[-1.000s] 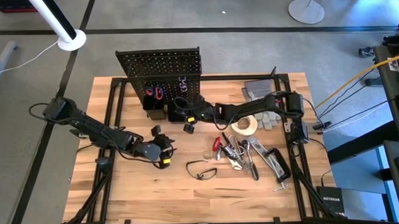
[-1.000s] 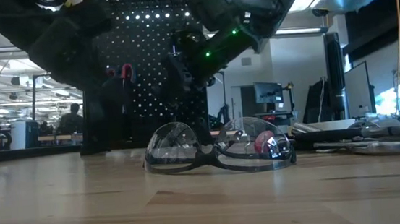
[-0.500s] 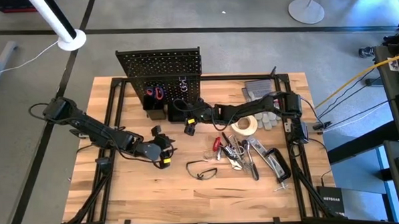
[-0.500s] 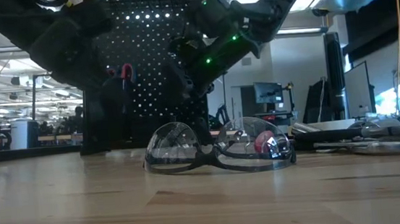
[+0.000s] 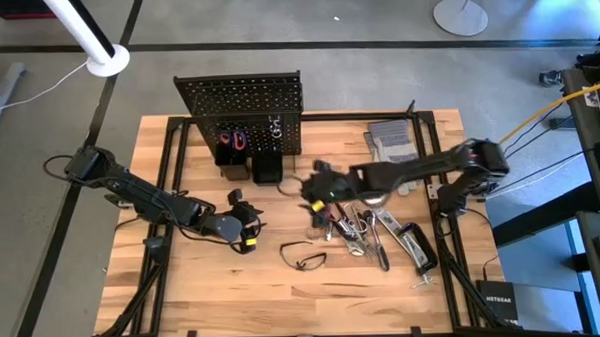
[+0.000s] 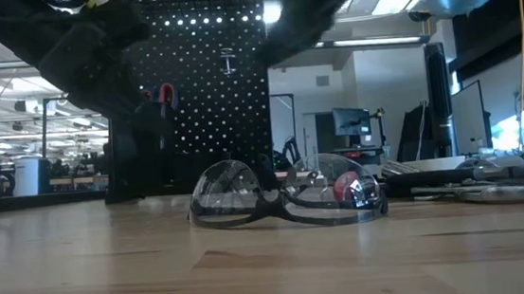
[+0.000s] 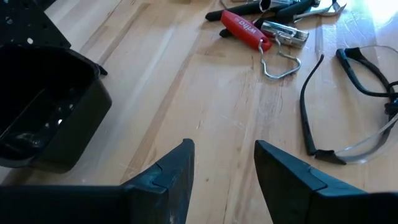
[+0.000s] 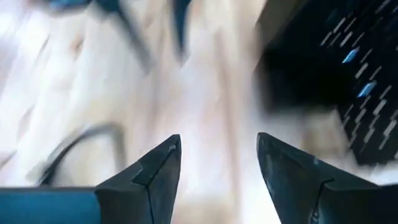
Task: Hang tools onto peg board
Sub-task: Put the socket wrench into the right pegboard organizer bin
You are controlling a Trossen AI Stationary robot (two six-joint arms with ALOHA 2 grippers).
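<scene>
A: Where is the right gripper [image 5: 317, 195] now?

B: Drawn back from the upright black perforated metal peg board [image 5: 240, 111]; fingers apart and empty; it hangs by the heap of red-handled and steel hand tools [image 5: 350, 225], in front of the board.

A: So something got hung?

B: Likely; small tools show on the board; the heap and the black-framed clear safety glasses [image 5: 303, 255] remain.

A: Room?

B: Bare wood before the board; left gripper [image 5: 248, 230] waits there, open, well clear.

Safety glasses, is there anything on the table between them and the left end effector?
Nothing visible. The left end effector hangs open over bare wood, and only clear tabletop separates it from the safety glasses. The other tools lie beyond the glasses, to their right.
</scene>
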